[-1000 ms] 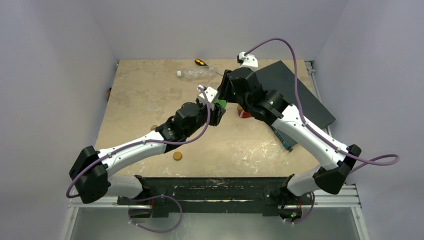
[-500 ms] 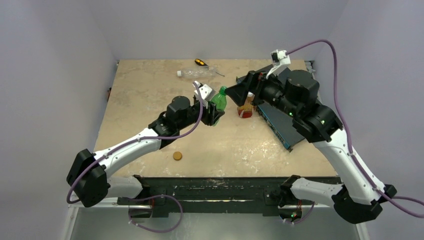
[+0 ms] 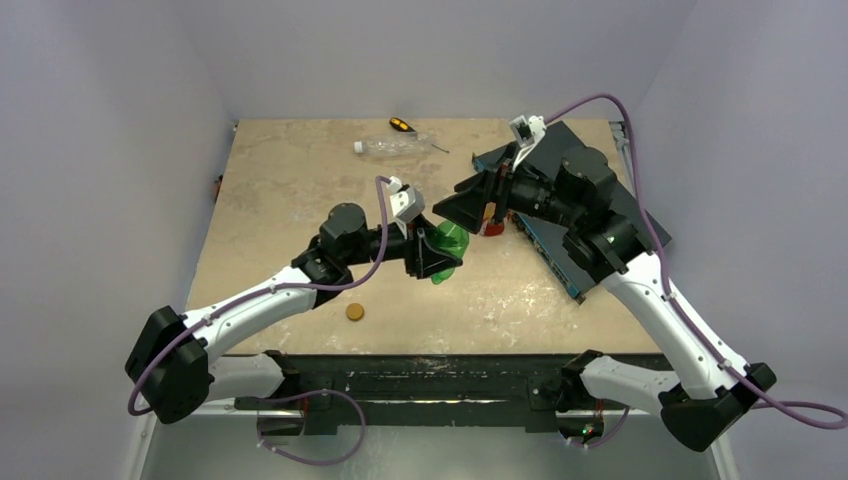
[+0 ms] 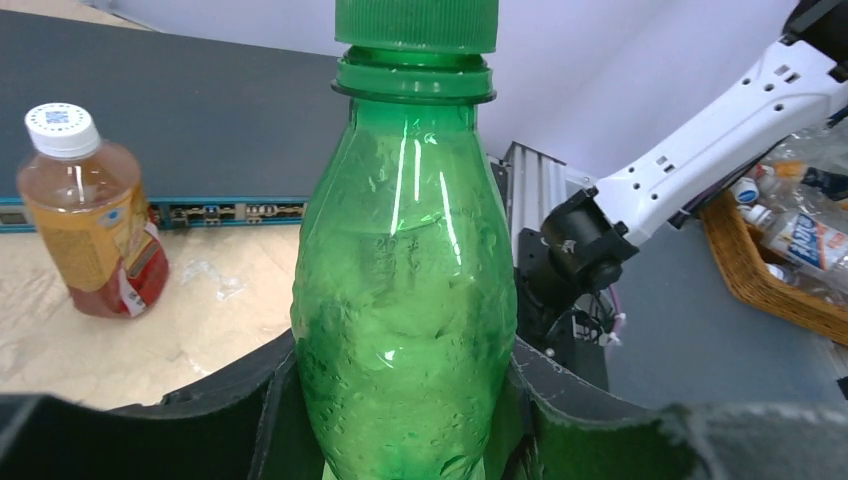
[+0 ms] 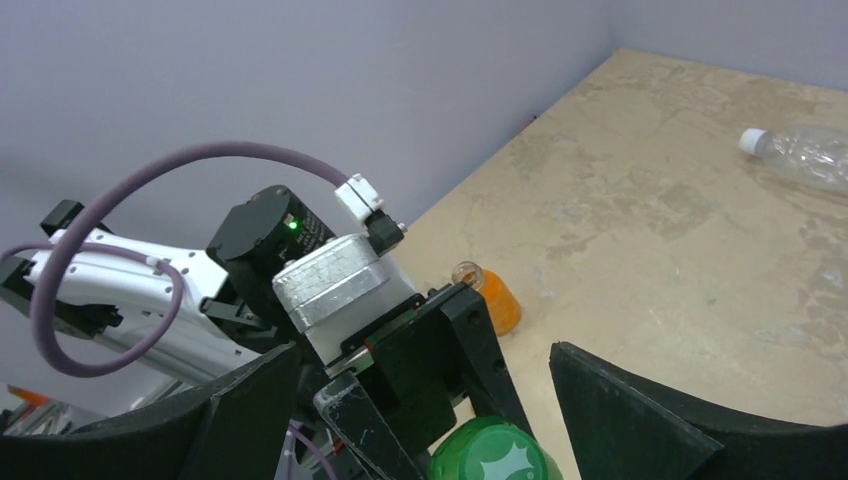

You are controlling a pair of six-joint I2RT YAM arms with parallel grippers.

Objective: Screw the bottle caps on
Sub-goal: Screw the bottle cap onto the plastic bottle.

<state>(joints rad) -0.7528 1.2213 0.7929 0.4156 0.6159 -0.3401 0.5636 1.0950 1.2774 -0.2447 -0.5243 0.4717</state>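
You had the green bottle [image 4: 405, 300] clamped around its lower body by the fingers of the left gripper [image 3: 430, 258]. It was just left of the amber bottle [image 4: 90, 235] and a little nearer the arm bases. From above it leaned; cannot tell whether its base touched the table [image 3: 300, 190].

Bottle: translucent green plastic, dimpled and waisted, with a narrow neck and a collar ring. The green cap [image 4: 417, 22], ribbed at the side, sat on the neck above the collar. The cap top carried a pale starburst mark, no words.

The right gripper [image 3: 468, 203] hung over that cap, fingers spread wide to either side and touching nothing.

The amber bottle stood upright. Its white cap [image 4: 62, 128] had a small blue printed square, and its label was yellow over red, the print too small to read.

A clear bottle [image 3: 395, 147] lay on its side well beyond the amber bottle, to the left. An orange cap [image 3: 354, 312] lay loose well left of the amber bottle and nearer the bases.
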